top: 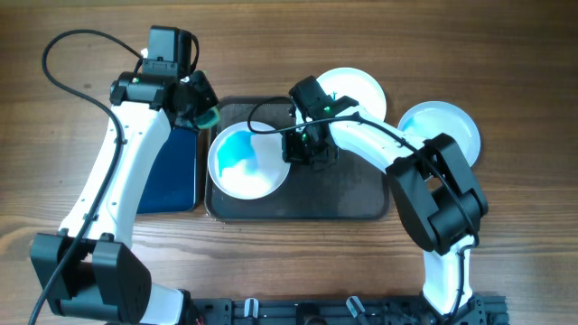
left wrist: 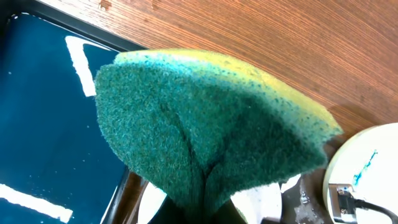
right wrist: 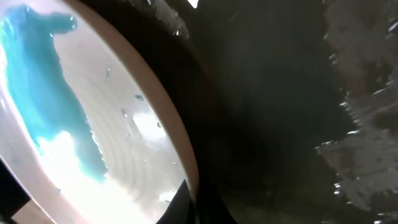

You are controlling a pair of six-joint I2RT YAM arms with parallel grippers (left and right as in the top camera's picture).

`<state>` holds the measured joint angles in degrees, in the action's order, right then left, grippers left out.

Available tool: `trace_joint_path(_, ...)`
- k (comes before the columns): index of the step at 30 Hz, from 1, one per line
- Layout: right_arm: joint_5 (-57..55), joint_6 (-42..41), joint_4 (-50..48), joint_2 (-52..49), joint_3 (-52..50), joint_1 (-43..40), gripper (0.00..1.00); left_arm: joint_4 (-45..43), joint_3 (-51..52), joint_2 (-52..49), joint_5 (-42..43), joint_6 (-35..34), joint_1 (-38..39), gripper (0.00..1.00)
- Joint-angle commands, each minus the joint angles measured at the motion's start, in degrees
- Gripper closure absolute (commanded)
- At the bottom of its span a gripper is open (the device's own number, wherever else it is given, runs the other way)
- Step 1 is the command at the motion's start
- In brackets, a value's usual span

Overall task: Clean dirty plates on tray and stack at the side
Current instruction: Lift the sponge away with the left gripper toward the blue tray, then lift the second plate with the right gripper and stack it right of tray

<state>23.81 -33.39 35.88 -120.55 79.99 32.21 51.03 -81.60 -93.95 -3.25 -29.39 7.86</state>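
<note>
Soiled plate [top: 246,164] lies face-up on tray [top: 352,194]; right tool [top: 307,149] clamps its right rim. Left tool [top: 202,112] pinches folded sponge [left wrist: 211,124] just beyond the plate's far-left edge.

Plates: three are counted. A blue-smeared plate [top: 246,167] is seen at frame centre, a second plate [top: 361,88] at upper centre-right, a third plate [top: 442,126] at right. Tray [top: 348,194]: one, dark, centre. Sponge [left wrist: 211,124]: one, green over yellow. Dark blue board [top: 176,171]: one, centre-left. Arms: two are counted, left arm [top: 117,181] and right arm [top: 442,194].
</note>
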Motion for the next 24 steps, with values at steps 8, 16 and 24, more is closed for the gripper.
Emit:
trace_joint_path(8, -34.9, 5.6, 8.9, 19.6, -0.5, 3.0, 0.96, -0.2, -0.5, 0.2, -1.6, 0.9, -0.4, 0.96)
trace_joint_path(16, -71.4, 15.0, 11.3, 27.0, -0.5, 14.5, 0.96, -0.1, -0.5, 0.2, -1.6, 0.9, -0.4, 0.96)
trace_joint_path(24, -101.3, 16.8, 11.1, 27.0, -0.5, 27.5, 0.96, -0.1, -0.5, 0.2, -1.6, 0.7, -0.4, 0.96)
